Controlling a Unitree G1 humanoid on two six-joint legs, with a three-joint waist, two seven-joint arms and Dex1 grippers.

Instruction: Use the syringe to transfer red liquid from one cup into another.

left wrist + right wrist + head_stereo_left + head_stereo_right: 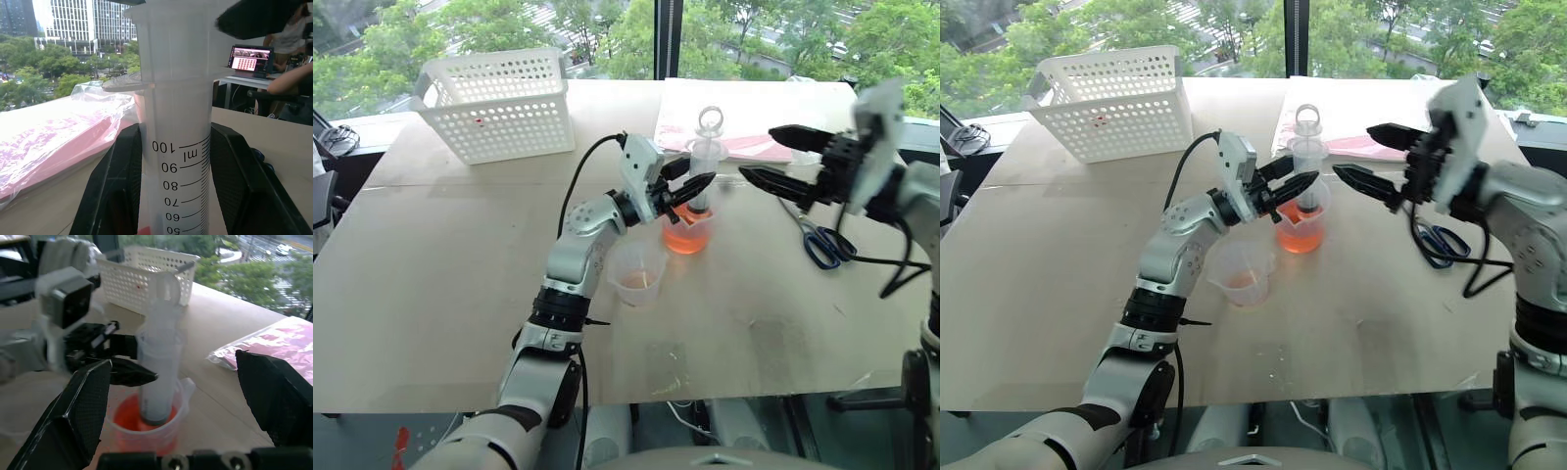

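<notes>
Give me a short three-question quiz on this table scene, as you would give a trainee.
1. True or false: the left tool is shut on the large clear plastic syringe.
2. The syringe's tip stands in which beaker?
A. the clear plastic beaker of orange-red liquid
B. the nearer, almost empty clear plastic beaker
C. neither
3. Fill in: the right tool is ____ and holds nothing.

Key:
1. True. Its black fingers clamp the barrel, as the left wrist view shows.
2. A. The syringe stands upright in it.
3. Open. Its fingers are spread, beside the syringe, above the blue-handled scissors.
</notes>
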